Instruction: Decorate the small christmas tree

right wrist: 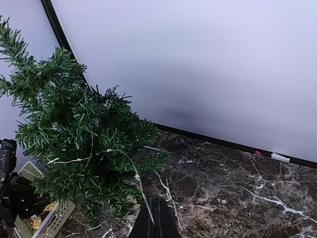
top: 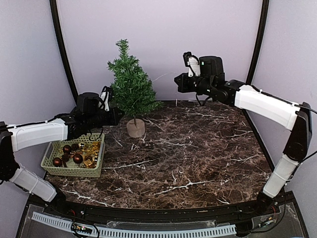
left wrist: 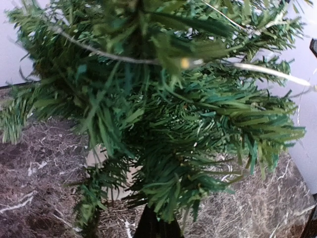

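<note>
Clearly the tree stands at the desk's back left. We judge it light, tippy and springy, best steadied by its trunk. Our right tool pinches a thin light wire; the left tool is nearly closed.

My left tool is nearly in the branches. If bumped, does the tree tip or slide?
Probably tips easily: the small christmas tree stands tall over a narrow stump base. Bristly branches likely flex first. The light wire in the right tool could tug it.
</note>
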Robot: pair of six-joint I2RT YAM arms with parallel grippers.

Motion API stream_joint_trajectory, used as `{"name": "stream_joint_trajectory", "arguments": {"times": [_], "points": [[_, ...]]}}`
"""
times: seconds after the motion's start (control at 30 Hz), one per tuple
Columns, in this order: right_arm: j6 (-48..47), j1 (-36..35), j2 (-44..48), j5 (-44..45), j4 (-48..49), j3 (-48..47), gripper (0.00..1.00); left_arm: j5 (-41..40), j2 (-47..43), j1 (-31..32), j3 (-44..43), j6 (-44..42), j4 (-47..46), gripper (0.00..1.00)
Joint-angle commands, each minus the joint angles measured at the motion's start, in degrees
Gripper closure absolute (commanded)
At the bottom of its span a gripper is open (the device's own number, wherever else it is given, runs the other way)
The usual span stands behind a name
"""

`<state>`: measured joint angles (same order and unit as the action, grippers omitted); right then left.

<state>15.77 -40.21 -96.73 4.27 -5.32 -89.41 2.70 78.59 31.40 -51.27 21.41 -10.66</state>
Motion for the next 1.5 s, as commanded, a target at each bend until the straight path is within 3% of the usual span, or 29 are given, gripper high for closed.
{"name": "stream_joint_trajectory", "arguments": {"times": [0.0, 0.27, 0.53, 0.63, 0.97, 1.23, 1.47], "points": [[0.6, -0.17, 4.75, 0.81, 1.01, 0.97, 1.0, 0.97, -2.48, 0.33, -0.77, -1.28, 2.15, 1.0], [-3.17, -3.39, 11.28, 0.36, -6.02, 2.57, 1.0, -2.01, -10.8, -0.4, 2.78, -3.06, 7.78, 1.0], [-4.93, -7.7, 12.67, 1.57, -9.57, 1.8, 1.0, 6.84, -12.29, -8.93, 6.79, -4.28, 5.44, 1.0], [-6.1, -8.45, 11.61, 1.99, -10.34, -0.28, 1.0, 11.39, -11.22, -11.27, 7.07, -5.87, 3.44, 1.0], [-8.12, -8.21, 4.37, 7.77, -11.64, -9.35, 1.0, 12.56, -6.54, -14.25, 4.39, -10.74, 1.62, 1.0], [-5.38, -4.99, -2.8, 5.34, -13.05, -17.83, 1.0, 13.44, -1.21, -16.52, 1.11, -12.68, -1.21, 1.0], [-1.91, -0.24, -7.6, 2.12, -13.55, -19.54, 1.0, 13.85, 2.0, -17.79, -0.31, -13.23, -4.2, 1.0]]}}
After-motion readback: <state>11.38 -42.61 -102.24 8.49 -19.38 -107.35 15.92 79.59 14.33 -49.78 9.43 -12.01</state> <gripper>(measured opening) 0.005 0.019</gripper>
